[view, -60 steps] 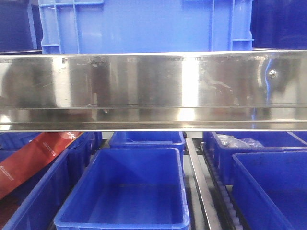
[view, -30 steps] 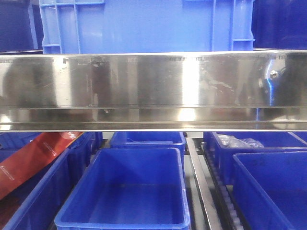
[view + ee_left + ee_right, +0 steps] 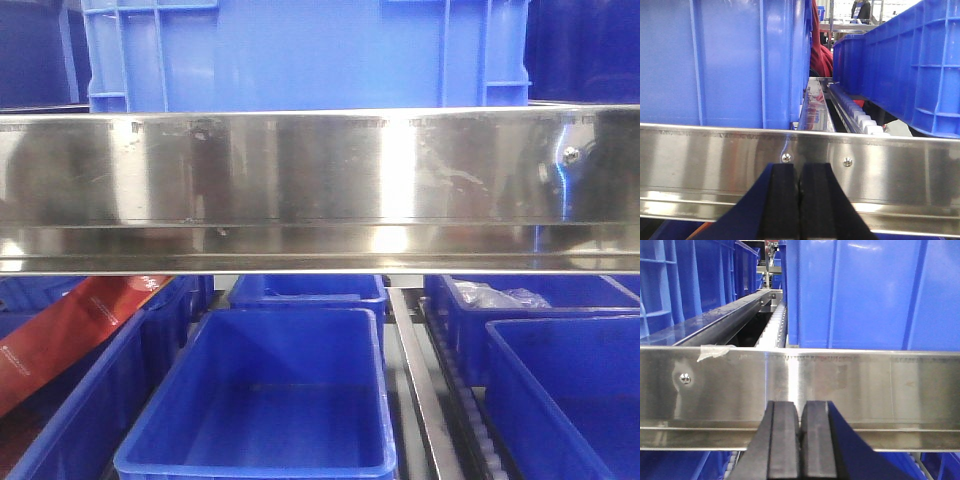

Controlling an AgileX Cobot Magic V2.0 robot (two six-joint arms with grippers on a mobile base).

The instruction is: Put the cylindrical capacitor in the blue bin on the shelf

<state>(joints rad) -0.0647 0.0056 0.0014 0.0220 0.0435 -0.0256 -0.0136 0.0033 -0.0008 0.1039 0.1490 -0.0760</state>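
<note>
The shelf's steel rail [image 3: 320,190] crosses the front view, with blue bins above and below it. An empty blue bin [image 3: 260,400] sits in the lower middle. The cylindrical capacitor is out of view in every frame. My left gripper [image 3: 799,167] is shut and empty, close in front of the steel rail [image 3: 880,165]. My right gripper [image 3: 800,405] is shut and empty, close in front of another stretch of rail [image 3: 865,385]. Neither gripper shows in the front view.
A large blue crate [image 3: 300,50] stands on the upper level. More blue bins [image 3: 560,390] sit at the lower right, one holding clear plastic bags [image 3: 495,296]. A red box [image 3: 70,330] lies at the lower left. Roller tracks [image 3: 440,400] run between bins.
The front view shifted very slightly; a dark reflection grew at the rail's right end. Nothing else moved.
</note>
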